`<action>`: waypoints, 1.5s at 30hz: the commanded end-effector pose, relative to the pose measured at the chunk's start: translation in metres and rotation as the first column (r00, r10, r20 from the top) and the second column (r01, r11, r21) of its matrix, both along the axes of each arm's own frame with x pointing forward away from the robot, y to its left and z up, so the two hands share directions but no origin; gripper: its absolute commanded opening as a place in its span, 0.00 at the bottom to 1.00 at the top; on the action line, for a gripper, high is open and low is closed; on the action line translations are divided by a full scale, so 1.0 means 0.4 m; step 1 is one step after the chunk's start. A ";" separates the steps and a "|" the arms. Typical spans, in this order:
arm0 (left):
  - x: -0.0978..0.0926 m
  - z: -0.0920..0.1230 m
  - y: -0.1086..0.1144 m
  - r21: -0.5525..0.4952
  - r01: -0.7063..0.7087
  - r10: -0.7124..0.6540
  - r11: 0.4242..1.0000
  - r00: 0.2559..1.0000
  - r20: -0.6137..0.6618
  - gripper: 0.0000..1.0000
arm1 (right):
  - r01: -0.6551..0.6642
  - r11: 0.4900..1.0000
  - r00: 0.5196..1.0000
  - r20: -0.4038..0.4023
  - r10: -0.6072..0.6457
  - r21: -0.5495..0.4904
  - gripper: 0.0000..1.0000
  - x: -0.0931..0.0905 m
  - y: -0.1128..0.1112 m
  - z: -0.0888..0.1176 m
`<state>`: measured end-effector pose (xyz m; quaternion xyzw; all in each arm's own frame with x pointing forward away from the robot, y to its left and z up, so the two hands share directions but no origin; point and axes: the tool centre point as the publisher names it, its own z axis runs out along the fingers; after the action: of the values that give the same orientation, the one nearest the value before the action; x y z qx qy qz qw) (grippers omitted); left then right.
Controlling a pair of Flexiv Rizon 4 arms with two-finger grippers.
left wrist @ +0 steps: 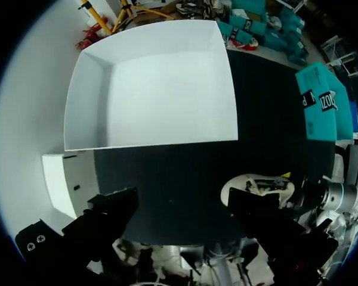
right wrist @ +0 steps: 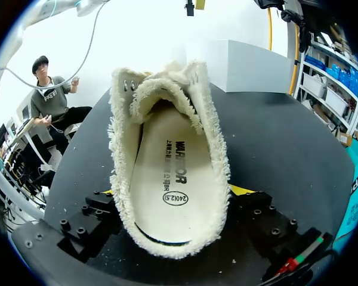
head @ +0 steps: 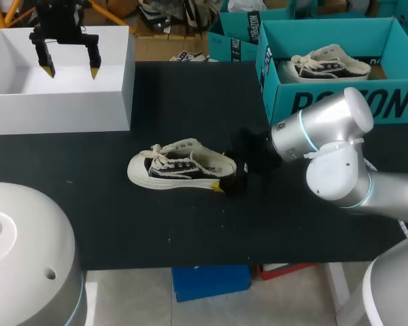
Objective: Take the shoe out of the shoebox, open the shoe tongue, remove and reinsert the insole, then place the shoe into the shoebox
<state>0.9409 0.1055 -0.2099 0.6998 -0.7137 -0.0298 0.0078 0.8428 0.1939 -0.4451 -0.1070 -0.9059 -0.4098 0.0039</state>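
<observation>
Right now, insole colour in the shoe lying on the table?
Cream, with dark print: the insole inside the shoe; clearest in the right wrist view.

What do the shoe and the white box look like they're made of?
Shoe: cream fabric, probably canvas, with frayed, fuzzy edges round the opening. The insole looks smooth, with print on it. The pale sole has a dull, even look, likely rubber. White box: probably cardboard, matte, with thin flat walls and crisp folded corners.
</observation>
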 end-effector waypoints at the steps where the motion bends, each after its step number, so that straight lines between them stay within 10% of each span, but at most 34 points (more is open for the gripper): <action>1: -0.089 -0.036 -0.047 0.003 -0.008 0.008 1.000 0.999 0.051 1.00 | 0.003 1.000 1.000 0.000 -0.003 -0.003 0.00 0.003 0.007 -0.004; 18: -0.262 -0.127 -0.265 -0.001 0.016 -0.016 1.000 0.999 -0.044 1.00 | 0.003 1.000 1.000 0.000 -0.003 -0.003 0.00 0.003 0.007 -0.004; 45: -0.270 -0.145 -0.285 0.014 0.024 -0.024 1.000 0.998 -0.052 1.00 | 0.003 1.000 1.000 0.000 -0.003 -0.003 0.00 0.003 0.007 -0.004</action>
<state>0.8336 -0.0003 -0.2610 0.6912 -0.7206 -0.0484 0.0242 0.8428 0.1939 -0.4451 -0.1071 -0.9059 -0.4098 0.0039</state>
